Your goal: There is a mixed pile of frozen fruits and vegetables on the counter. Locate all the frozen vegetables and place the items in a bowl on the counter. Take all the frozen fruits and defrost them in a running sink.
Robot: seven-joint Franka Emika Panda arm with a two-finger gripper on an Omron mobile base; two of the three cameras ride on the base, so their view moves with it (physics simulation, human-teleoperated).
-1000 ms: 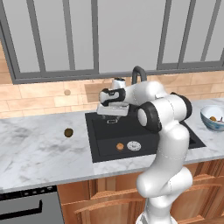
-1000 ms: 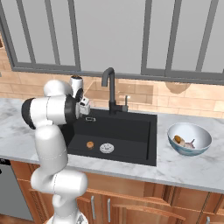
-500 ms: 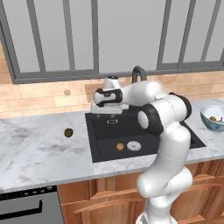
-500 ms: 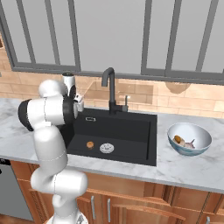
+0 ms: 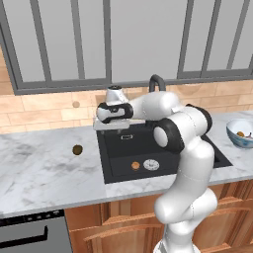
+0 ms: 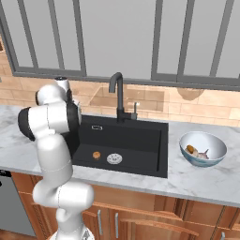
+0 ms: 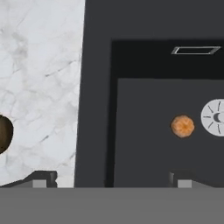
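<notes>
The fingers (image 7: 109, 179) are spread wide apart with nothing between them, one tip over the marble bench (image 7: 39, 87) and the other over the black sink (image 7: 153, 144), so they straddle the sink's left rim. From the base cameras the hand (image 5: 112, 123) hangs above the sink's back left corner. An orange ball (image 7: 182, 126) sits on the sink floor just beside the round silver drain (image 7: 214, 117). A dark olive-brown ball (image 7: 3, 133) lies on the bench, well left of the sink. Far over on the right, the white bowl (image 6: 203, 149) rests on the bench with a couple of small items in it, too small to make out.
</notes>
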